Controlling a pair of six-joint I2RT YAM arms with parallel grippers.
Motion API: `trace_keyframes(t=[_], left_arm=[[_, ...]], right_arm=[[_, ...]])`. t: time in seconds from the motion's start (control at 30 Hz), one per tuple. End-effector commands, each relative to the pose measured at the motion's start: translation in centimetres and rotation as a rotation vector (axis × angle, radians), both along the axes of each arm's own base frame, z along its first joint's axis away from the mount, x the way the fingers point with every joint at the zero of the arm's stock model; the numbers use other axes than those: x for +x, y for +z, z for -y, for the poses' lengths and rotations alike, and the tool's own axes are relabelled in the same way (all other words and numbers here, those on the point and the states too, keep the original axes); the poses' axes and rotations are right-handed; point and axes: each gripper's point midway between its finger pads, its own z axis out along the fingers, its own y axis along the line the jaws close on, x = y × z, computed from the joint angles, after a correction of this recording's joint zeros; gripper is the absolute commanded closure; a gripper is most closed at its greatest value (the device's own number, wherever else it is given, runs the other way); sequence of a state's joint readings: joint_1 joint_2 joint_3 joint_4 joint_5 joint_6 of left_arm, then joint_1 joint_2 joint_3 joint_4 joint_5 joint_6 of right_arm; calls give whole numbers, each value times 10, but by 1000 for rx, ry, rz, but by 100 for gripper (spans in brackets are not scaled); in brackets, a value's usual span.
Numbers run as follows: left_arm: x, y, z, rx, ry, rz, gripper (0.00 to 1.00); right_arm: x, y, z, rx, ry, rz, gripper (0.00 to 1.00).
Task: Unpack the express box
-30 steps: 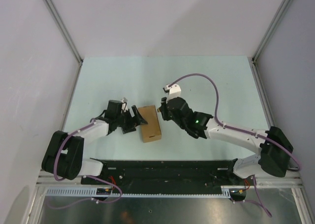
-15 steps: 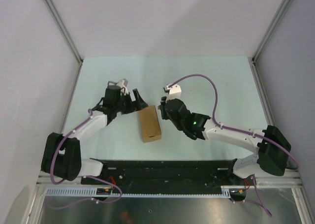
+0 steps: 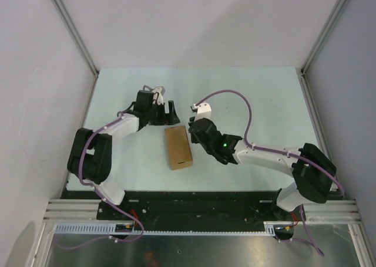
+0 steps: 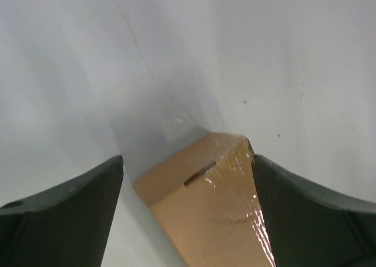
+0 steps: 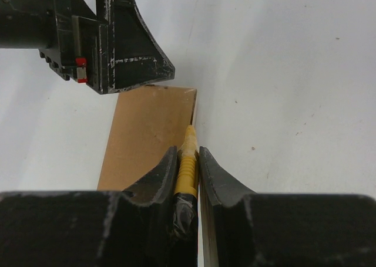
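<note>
The small oblong brown cardboard express box [image 3: 178, 147] lies flat on the pale green table [image 3: 264, 102]. At its right edge the right gripper [image 5: 188, 154] pinches a slim yellow utility knife [image 5: 186, 172], and the left gripper [image 4: 188, 173] hovers wide open and empty at the far end. Unbraced, the box may skid under the blade

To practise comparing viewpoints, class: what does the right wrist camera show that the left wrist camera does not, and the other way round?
Only the right wrist view shows the yellow knife, clamped in the right gripper, its tip at the long edge of the box. Only the left wrist view shows the box's end with a slit and shiny tape, seen between the open fingers of the left gripper. Both show the brown box, the left gripper and the pale table.
</note>
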State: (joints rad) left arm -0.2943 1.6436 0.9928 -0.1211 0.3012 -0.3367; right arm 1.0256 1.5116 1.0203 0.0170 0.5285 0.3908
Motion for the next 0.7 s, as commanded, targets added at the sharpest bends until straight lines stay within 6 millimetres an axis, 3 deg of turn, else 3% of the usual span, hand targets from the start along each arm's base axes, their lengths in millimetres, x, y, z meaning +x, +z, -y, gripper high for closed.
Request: trace_keyframes(t=[0.0,0.23,0.67], left_arm=[[12,18,12,20,-147,107,6],[1,-1,16,26,-234,84,5],[-4,-25,13,48,-210,14,8]], right_arm=[[13,12,-13,63,-2,49,100],[22,4,-16,78,-22,48,100],[27,-9,-14,58,-44,33,100]])
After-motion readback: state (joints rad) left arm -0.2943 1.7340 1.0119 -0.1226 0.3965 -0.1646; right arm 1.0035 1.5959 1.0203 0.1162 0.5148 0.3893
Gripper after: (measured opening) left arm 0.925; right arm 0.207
